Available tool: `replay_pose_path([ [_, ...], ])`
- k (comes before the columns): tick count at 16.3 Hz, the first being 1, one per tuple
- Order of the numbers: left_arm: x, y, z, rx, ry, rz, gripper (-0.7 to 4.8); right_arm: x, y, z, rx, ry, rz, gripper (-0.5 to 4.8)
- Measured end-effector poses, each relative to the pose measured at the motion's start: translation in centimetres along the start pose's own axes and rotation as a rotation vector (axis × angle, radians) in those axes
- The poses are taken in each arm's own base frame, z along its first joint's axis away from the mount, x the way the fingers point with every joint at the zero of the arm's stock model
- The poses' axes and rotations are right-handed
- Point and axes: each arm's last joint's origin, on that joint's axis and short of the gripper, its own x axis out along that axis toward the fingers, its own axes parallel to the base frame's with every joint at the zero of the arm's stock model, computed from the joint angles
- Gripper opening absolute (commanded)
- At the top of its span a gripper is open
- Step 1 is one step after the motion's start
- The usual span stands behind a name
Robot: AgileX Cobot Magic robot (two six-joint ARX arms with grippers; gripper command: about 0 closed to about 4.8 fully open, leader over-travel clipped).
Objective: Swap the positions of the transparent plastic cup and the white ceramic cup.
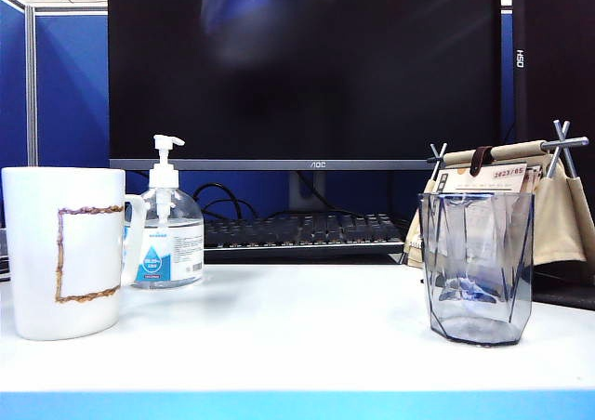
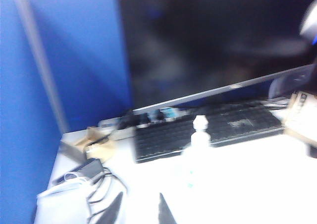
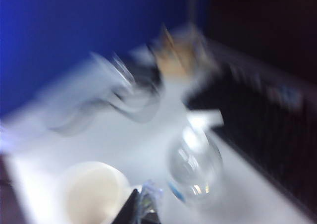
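Neither cup is in a claw, so the swap looks not yet begun. The mug (image 1: 63, 253) stands on the counter (image 1: 297, 346) just left of the bottle (image 1: 167, 239). The tumbler (image 1: 477, 267) stands well to the right of the bottle and a little nearer the exterior camera.

Neither arm shows in the exterior view. In its own wrist view, the left claw (image 2: 139, 209) hangs above the counter on the near side of the bottle. Its tips are a little apart with nothing between them. The right claw (image 3: 138, 211) is closed. Its wrist view is badly smeared and shows the mug's mouth and the bottle below it. A glint sits at the tips, but I cannot tell whether anything is caught there.

**Which way they point:**
- Both cups are upright, long axis vertical, mouths up.
- The mug's handle points right, toward the bottle, and overlaps it in the exterior view. I cannot tell whether they touch.
- The mug's drawn rectangle faces the exterior camera.
- The tumbler has no handle.

**Next move, as I judge it:** the right claw must open before it can take a cup. One cup probably needs parking right of the bottle, mid-counter, unless both are lifted together. The bottle stands close to the mug, so a grasp from the handle side looks tight.
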Motion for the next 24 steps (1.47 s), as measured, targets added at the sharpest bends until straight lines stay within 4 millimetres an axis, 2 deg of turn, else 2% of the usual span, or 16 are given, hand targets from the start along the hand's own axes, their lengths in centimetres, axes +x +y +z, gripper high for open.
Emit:
replay_pose_path([
  [1,0.0,0.0,0.1,-0.009,-0.009,-0.006,0.84,-3.9,0.6,2.0,-0.014,-0.093,0.034,-0.01],
  [2,0.0,-0.1,0.3,-0.014,-0.032,-0.029,0.84,-6.9,0.9,3.2,-0.027,-0.166,0.043,-0.01],
  [4,-0.1,-0.3,1.3,-0.048,-0.143,-0.144,0.84,-13.8,1.7,4.8,-0.056,-0.305,0.047,-0.01],
  [5,-0.2,-0.4,1.7,-0.069,-0.194,-0.214,0.84,-16.5,1.9,4.8,-0.059,-0.332,0.039,-0.01],
  [6,-0.3,-0.7,1.9,-0.097,-0.222,-0.326,0.84,-20.9,2.3,4.1,-0.058,-0.35,0.025,-0.01],
  [7,-0.1,-1.0,1.7,-0.12,-0.209,-0.39,0.84,-22.8,2.4,3.5,-0.047,-0.364,0.015,-0.01],
  [8,1.3,-1.7,0.4,-0.161,-0.141,-0.464,0.84,-25.2,2.5,1.7,-0.003,-0.394,0.002,-0.01],
  [9,2.7,-2.3,-1.1,-0.192,-0.072,-0.489,0.84,-25.8,2.5,-0.3,0.037,-0.394,-0.017,-0.01],
  [10,5.0,-3.2,-3.3,-0.241,-0.002,-0.493,0.84,-26.3,2.3,-4.0,0.107,-0.387,-0.072,-0.01],
  [12,7.6,-4.0,-5.2,-0.318,-0.078,-0.482,0.84,-26.0,1.9,-8.4,0.196,-0.479,-0.121,-0.01],
  [14,9.4,-4.4,-6.9,-0.35,-0.143,-0.377,0.84,-24.2,1.5,-12.5,0.222,-0.518,-0.165,-0.01],
  [16,10.5,-4.6,-9.0,-0.355,-0.098,-0.278,0.84,-22.8,1.2,-15.5,0.237,-0.534,-0.208,-0.01],
  [17,11.2,-5.0,-11.0,-0.35,-0.038,-0.235,0.84,-20.8,0.8,-18.3,0.24,-0.483,-0.235,-0.01],
  [21,12.4,-5.1,-14.3,-0.353,0.033,-0.172,0.84,-16.8,0.3,-24.0,0.233,-0.323,-0.261,-0.01],
  [23,12.9,-4.5,-16.6,-0.454,0.099,-0.061,0.84,-15.6,0.2,-26.3,0.231,-0.243,-0.276,-0.01],
  [24,13.0,-4.2,-17.1,-0.511,0.11,-0.014,0.84,-15.5,0.1,-26.7,0.229,-0.199,-0.287,0.0],
])
